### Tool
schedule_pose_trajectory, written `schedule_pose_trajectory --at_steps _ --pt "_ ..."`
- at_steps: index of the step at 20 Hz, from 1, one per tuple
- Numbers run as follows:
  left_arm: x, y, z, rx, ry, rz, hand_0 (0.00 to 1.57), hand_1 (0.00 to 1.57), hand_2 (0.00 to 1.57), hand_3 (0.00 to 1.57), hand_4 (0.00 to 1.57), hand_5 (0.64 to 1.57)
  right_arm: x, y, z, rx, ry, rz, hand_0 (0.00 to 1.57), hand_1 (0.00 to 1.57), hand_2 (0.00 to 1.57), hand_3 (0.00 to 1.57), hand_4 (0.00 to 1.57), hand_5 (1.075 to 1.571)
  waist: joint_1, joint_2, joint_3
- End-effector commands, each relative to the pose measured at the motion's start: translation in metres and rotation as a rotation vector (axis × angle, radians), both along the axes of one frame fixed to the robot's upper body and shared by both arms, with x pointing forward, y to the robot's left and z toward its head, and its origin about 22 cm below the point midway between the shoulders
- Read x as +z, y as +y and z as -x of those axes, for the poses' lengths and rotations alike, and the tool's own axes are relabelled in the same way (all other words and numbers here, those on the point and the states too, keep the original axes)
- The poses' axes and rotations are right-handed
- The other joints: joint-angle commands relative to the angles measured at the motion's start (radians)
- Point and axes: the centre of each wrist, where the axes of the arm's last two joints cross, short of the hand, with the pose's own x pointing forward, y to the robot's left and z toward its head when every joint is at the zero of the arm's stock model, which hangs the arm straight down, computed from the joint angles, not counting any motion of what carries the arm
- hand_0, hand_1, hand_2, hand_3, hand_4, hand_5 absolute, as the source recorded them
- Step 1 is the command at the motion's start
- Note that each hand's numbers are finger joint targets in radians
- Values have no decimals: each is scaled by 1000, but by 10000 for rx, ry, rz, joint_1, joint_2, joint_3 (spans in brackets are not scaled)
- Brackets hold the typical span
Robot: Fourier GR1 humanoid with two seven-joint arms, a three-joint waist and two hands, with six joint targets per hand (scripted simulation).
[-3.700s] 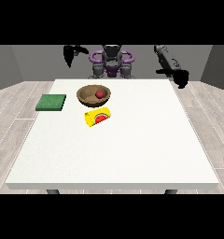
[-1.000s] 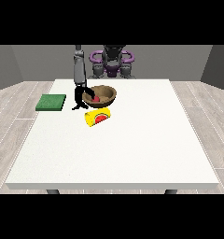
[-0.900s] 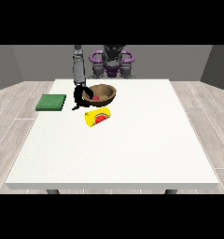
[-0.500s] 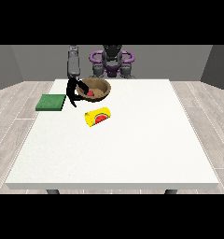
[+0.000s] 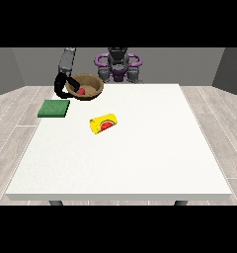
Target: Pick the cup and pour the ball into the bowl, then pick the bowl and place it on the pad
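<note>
A brown wooden bowl (image 5: 91,89) hangs above the table's far left, tilted a little toward the camera. A red ball (image 5: 81,91) lies inside it. The hand at the view's left (image 5: 61,85) is curled round the bowl's left rim and carries it. The yellow cup (image 5: 103,123) lies on its side on the table, in front of the bowl, its red printed picture facing the camera. The green pad (image 5: 54,108) lies flat at the table's left edge, just below and left of the lifted bowl. The other hand is out of sight.
The white table (image 5: 140,158) stretches wide toward the camera and to the right. The robot's purple and grey torso (image 5: 118,64) stands behind the far edge.
The hand at the view's left came down to the bowl, closed on its left rim, and has lifted it up and to the left toward the pad. The cup has not moved.
</note>
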Motion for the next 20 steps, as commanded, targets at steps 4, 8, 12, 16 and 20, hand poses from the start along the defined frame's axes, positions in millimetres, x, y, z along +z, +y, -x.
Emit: schedule_pose_trajectory --at_steps 4,8,12,16,20 --pt "10 -12 -5 71 -438 -98 0 0 0 0 0 1538 24 -47 -12 18 -243 646 1571 1571 1571 1571 1295 1514 -23 499 26" --pt "22 -10 2 122 -644 -460 0 0 0 0 0 1533 35 -93 -9 -456 -643 229 1571 1571 1571 1571 1305 1528 58 576 28" --pt "36 -11 9 -74 -1403 -496 0 0 0 0 0 1533 51 -145 0 -827 -1567 353 1571 1571 1571 1483 1309 1532 267 1399 32" --pt "44 -26 7 -301 -1614 -638 0 0 0 0 0 1536 41 -178 11 -989 -1906 -391 1571 1571 1571 1108 1296 1537 618 1802 44" --pt "52 -32 7 -313 -1565 -790 0 0 0 0 202 1532 47 -179 3 -1049 -1787 -581 1571 1571 1571 779 1293 1551 723 1758 38"
